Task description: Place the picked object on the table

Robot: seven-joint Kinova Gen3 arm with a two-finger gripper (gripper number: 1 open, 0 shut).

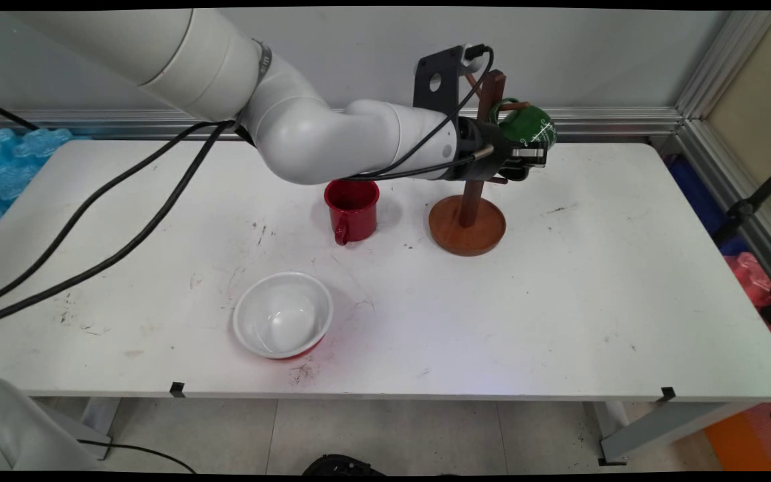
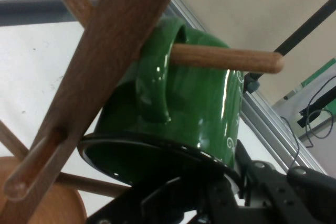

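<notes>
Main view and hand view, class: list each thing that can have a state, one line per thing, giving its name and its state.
green mug: hanging by its handle on a peg of the wooden mug tree, rim held by the gripper.
red mug: upright on the white table, empty, handle towards the camera.
white bowl: upright, empty.
wooden mug tree: upright, one mug on it.
gripper: shut on the green mug's rim.

A white table point(image 1: 593, 301) stands on a pale tiled floor point(image 1: 385, 435) before a grey wall point(image 1: 593, 60).
</notes>
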